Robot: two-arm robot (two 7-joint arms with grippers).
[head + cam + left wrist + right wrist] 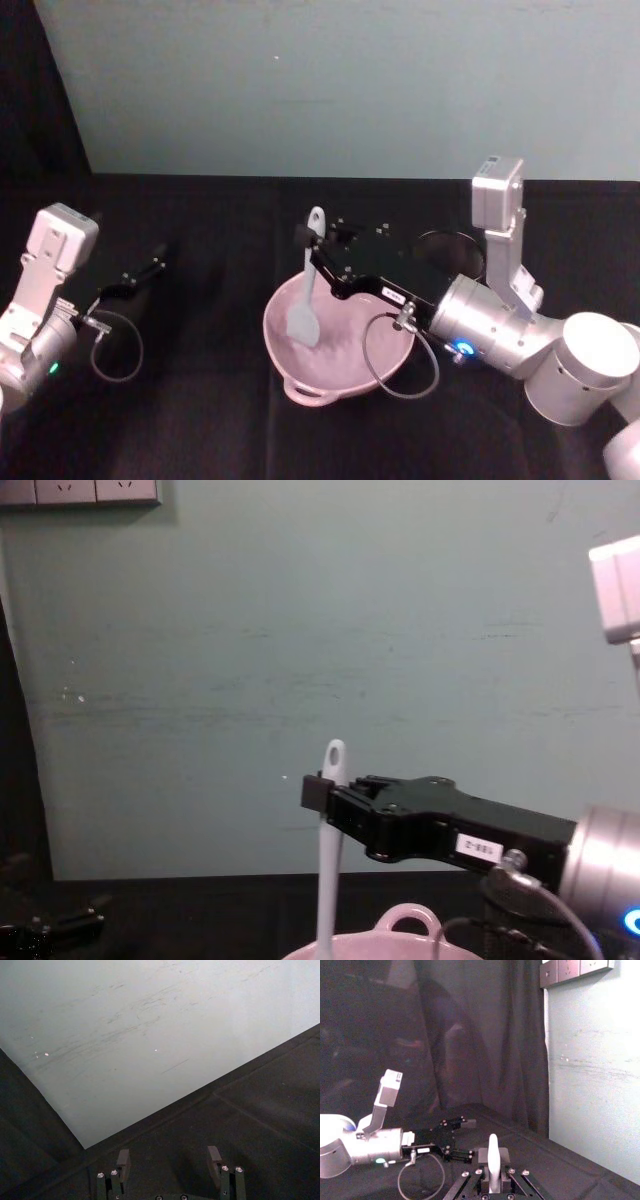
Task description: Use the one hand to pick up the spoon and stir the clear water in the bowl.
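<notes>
A: Item one, nearest entry?
B: Right gripper (312, 256), black, white label on its body, mounted on a silver wrist (490, 335). It reaches in from the robot's right. A grey cable (400, 372) loops under the wrist.

A: State of its fingers?
B: Pinched together on the spoon (305, 300), gripping high on the handle. In the chest view the holed handle end sticks up just above the fingers.

A: Item two, the spoon?
B: White, slim, flat paddle head. It hangs close to upright below the gripper, and the head is down inside the bowl (275, 345), on the inner side farther from the gripper's wrist.

A: Item three, the bowl?
B: Pale pink, round, directly under the fingertips, with a loop handle on its rim. It sits on the black tablecloth (200, 420). I cannot make out any water in it.

A: Anything behind the tool?
B: A dark round cup (447, 250) on the cloth, just beyond the gripper's body and apart from the bowl.

A: Item four, the other arm?
B: Left gripper (152, 262), well apart from the bowl, low over the cloth. In its wrist view the fingers (122, 1160) are spread, with nothing between them.

A: Farthest entry?
B: A pale blue-green wall (350, 90), with sockets (80, 490) high up.
</notes>
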